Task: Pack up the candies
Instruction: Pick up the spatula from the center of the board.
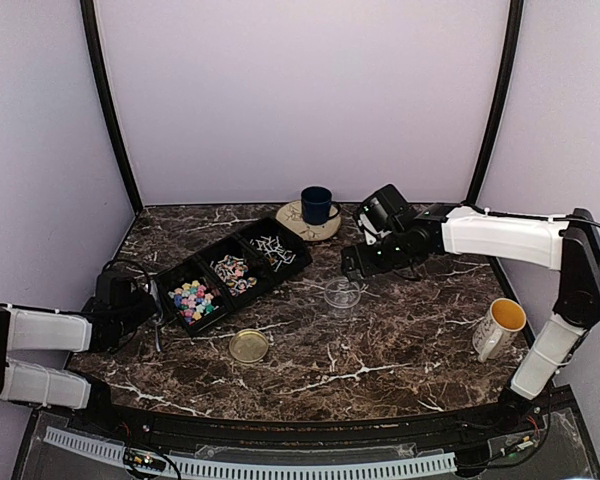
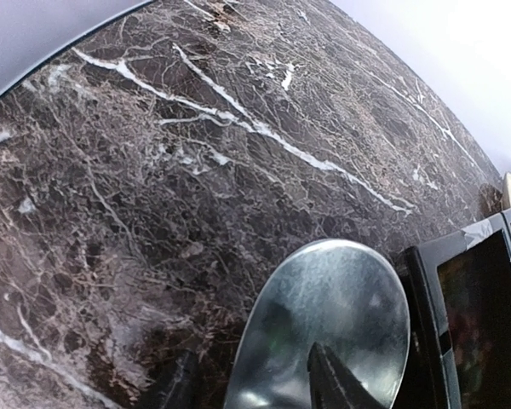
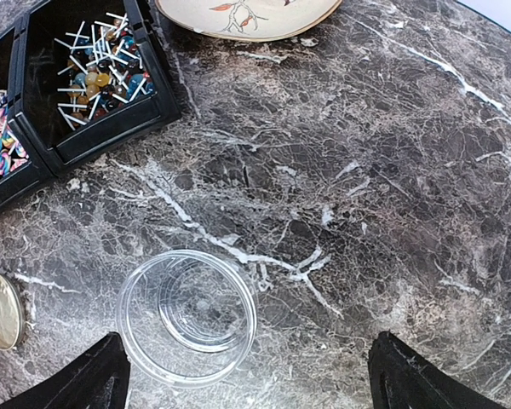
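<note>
A: where are the candies (image 1: 195, 298) kept?
B: in the tray (image 1: 250, 290), centre-left of the top view, slanted lower left to upper right. The left gripper (image 2: 255, 382) is parked nearest, just left of it; whether the spoon (image 2: 332, 298) is pinched can't be told. The right gripper (image 3: 247, 388) is spread wide over the jar (image 3: 187, 315). No writing is seen.

Pale lilac walls (image 1: 300, 90), black corner posts (image 1: 110, 110), dark white-veined marble table (image 1: 380, 350)
</note>
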